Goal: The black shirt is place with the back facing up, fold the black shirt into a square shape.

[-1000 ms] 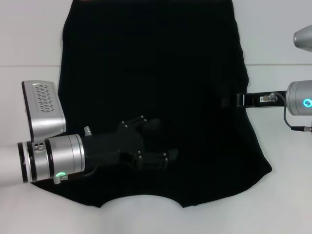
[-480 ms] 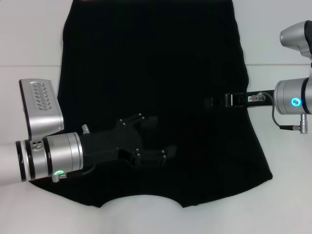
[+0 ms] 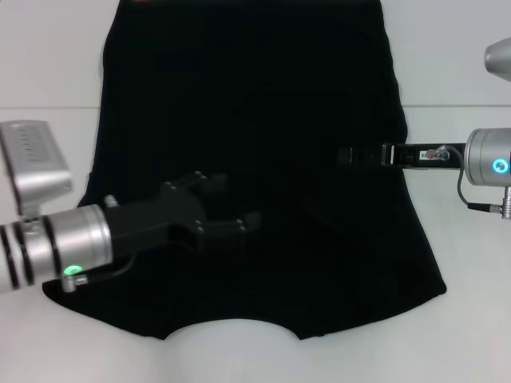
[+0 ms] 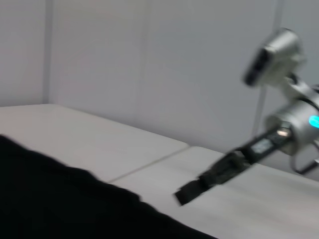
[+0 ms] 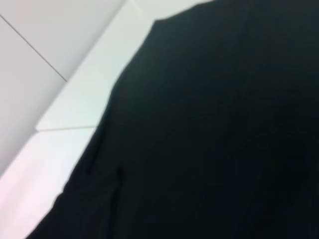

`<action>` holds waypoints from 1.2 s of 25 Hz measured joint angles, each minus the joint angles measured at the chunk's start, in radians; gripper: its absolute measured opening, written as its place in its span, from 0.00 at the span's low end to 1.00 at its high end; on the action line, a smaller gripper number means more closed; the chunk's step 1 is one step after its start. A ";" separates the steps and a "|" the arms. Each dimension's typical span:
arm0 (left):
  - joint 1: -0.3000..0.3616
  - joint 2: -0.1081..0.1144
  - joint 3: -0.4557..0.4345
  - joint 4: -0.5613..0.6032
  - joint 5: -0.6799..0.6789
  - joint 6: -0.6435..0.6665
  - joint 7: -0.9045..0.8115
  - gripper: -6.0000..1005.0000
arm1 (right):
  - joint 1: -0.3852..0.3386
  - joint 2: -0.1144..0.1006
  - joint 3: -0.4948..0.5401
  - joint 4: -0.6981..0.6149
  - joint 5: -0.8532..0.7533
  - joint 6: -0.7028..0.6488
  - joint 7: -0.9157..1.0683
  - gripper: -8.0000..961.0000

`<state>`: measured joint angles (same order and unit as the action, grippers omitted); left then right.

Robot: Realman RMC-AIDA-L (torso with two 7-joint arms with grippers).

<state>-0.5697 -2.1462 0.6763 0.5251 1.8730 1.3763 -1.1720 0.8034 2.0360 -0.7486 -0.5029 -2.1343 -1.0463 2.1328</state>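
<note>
White table [image 3: 48, 72], seam across.

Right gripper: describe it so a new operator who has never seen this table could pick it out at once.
On the white table the black shirt lies spread flat. The right gripper reaches in from the robot's right, over the shirt's edge about halfway up. It is the thin, straight black one on a silver wrist with a blue light; the left gripper is bulkier, its wrist light green.

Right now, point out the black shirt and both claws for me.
black shirt [image 3: 255, 104], head view, on its flat upper middle.
left claw [image 3: 231, 209], head view, between its fingertips.
right claw [image 3: 345, 155], head view, at its tip.
</note>
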 joint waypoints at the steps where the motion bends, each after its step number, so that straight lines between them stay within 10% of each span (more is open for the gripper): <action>1: 0.003 0.004 -0.014 0.002 0.002 0.001 -0.014 0.94 | -0.006 0.000 0.000 0.000 0.020 -0.006 -0.017 0.60; 13: 0.148 0.021 -0.191 0.225 0.066 0.070 -0.287 0.94 | -0.039 0.044 -0.001 0.001 0.144 -0.034 -0.229 0.67; 30: 0.210 0.023 -0.393 0.290 0.377 0.027 -0.418 0.94 | -0.024 0.052 -0.003 0.001 0.159 -0.010 -0.230 0.67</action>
<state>-0.3595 -2.1229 0.2828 0.8152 2.2497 1.4036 -1.5896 0.7798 2.0882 -0.7514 -0.5016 -1.9757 -1.0561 1.9025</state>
